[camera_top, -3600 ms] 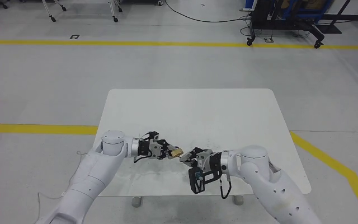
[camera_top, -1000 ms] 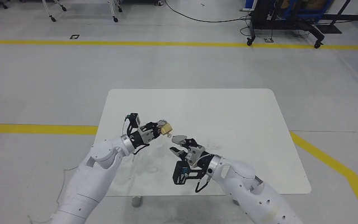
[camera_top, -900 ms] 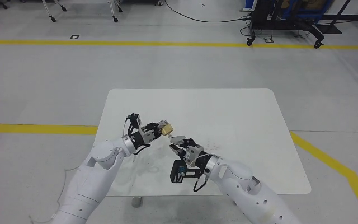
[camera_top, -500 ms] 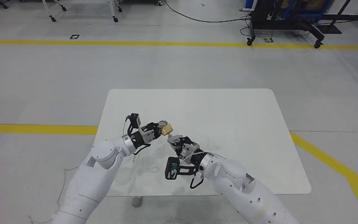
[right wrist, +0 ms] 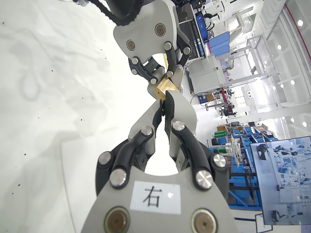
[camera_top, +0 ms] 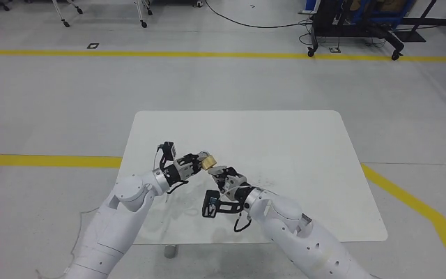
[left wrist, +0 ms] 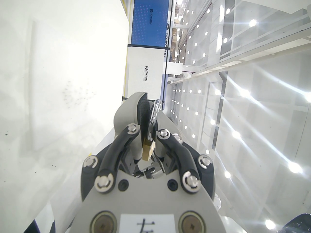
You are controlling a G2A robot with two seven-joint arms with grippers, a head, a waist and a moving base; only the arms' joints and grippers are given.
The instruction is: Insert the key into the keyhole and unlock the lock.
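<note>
"Brass block, left of centre: what holds it?" (Student)

"The left gripper point(left wrist: 151, 115). Its fingers are pinching the lock point(right wrist: 164, 87), which is carried in the air above the white worktop point(camera_top: 293, 139), not resting on it. The brass end juts past the fingertips toward the other arm. I judge this deliberate: the face that takes the key is bare and turned to meet it." (Tutor)

"And to the right?" (Student)

"The right gripper point(right wrist: 163, 103) faces the left one nose to nose, its tips touching the brass end or all but touching it. Its fingers are pressed together at the tips. The key should be nipped there, but the ribbed pads hide it, so I cannot tell whether the blade has entered the keyhole." (Tutor)

"Why work in mid-air?" (Student)

"A judgement only: each arm can tilt its own piece, so blade and keyhole can be brought onto one line. A lock lying flat would offer its slot close to the worktop, with little room for fingers." (Tutor)

"Which step is this?" (Student)

"Insertion, most likely; the unlocking turn is not yet done. It calls for a short straight push, then a twist of the right wrist while the left pinch resists. The risk is the lock swivelling in that pinch." (Tutor)
</note>
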